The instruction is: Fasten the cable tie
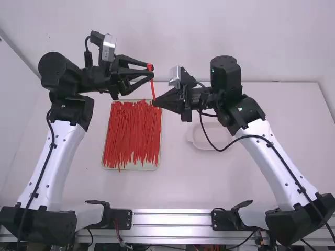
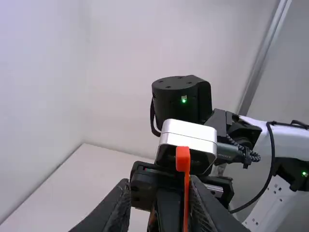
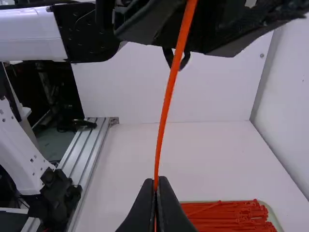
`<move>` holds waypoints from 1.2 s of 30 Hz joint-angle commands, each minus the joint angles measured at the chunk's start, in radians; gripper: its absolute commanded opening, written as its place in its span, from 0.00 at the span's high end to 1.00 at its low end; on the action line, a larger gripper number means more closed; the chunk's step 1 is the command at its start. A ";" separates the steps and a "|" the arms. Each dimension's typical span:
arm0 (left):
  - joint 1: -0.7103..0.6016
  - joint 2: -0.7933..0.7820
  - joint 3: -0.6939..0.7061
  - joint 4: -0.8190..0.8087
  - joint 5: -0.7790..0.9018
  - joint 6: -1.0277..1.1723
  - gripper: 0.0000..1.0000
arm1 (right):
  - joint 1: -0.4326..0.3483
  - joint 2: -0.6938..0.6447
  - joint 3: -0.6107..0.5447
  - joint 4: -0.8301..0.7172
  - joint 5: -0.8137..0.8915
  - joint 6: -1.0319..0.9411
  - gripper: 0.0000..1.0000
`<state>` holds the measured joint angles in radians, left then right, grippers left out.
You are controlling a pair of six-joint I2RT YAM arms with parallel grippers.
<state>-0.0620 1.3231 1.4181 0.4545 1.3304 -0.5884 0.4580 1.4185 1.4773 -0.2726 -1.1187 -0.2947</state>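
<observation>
Risk: thin strap could twist or slip in pinch once lower end is bent round toward head, so tip misses slot. Only right grips, near lower end, little slack.

Orange-red plastic cable tie (image 1: 153, 83): upper middle of high view, above beige flat tray (image 1: 159, 151) of spare ties, straight between grippers.

Left gripper (image 1: 149, 69): part open at head end, uppermost.

Right gripper (image 3: 155, 187): fingers pressed tight on strap's lower end.

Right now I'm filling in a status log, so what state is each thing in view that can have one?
Cable tie: unfastened, straight, held in the air by the right end effector.
Left end effector: part open around the cable tie near its head.
Right end effector: shut on the cable tie lower down.
Spare ties: loose, heaped on the tray.
</observation>
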 commanded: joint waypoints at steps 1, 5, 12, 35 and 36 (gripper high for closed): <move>-0.002 0.006 0.001 0.008 -0.005 -0.007 0.81 | -0.002 0.003 0.014 0.005 -0.003 -0.001 1.00; -0.011 0.006 0.001 0.024 -0.006 -0.011 0.84 | -0.002 0.003 0.014 0.006 0.002 -0.001 1.00; -0.010 0.006 0.001 0.085 -0.004 -0.052 0.87 | -0.002 0.003 0.014 0.006 0.001 -0.002 1.00; 0.025 0.006 -0.004 0.045 -0.090 -0.042 0.98 | -0.064 0.001 0.014 -0.036 0.031 0.010 0.68; 0.022 0.006 -0.004 0.005 -0.119 0.005 0.98 | -0.082 0.001 0.014 -0.047 0.029 0.010 0.01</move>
<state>-0.0463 1.3251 1.4181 0.4751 1.2636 -0.6270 0.3996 1.4185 1.4773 -0.3149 -1.0889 -0.2867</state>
